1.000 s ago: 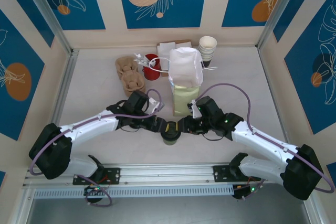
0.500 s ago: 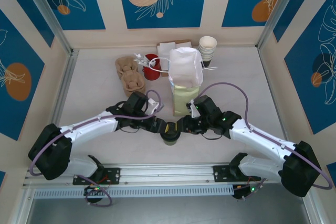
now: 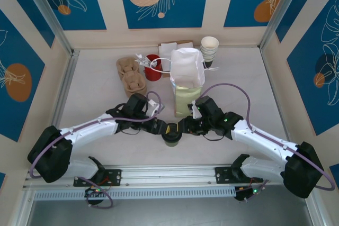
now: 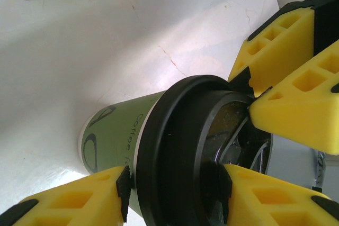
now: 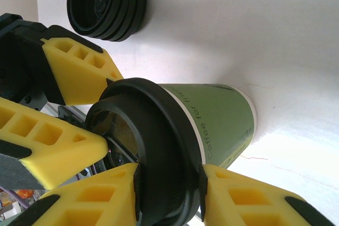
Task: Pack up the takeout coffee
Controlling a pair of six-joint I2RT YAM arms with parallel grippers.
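The takeout coffee [image 3: 172, 135], a green paper cup with a black lid, stands upright on the table near the front edge, between my two grippers. My left gripper [image 3: 163, 128] reaches in from the left. In the left wrist view its pads [image 4: 125, 193] pinch the lid, one under the rim of the takeout coffee [image 4: 122, 136] and one on the lid's top. My right gripper [image 3: 183, 127] comes from the right. Its pads [image 5: 203, 194] clamp the lid rim of the takeout coffee [image 5: 212, 120] from both sides.
A tall paper bag [image 3: 186, 78], pale green with a white open top, stands just behind the cup. Further back are cream cups [image 3: 210, 48], a red cup [image 3: 152, 68], cardboard carriers [image 3: 131, 75] and napkins [image 3: 169, 50]. A stack of black lids [image 5: 106, 3] lies nearby.
The left jaws have narrowed slightly onto the lid. The right arm has edged a little to the left. The cup stays in place.
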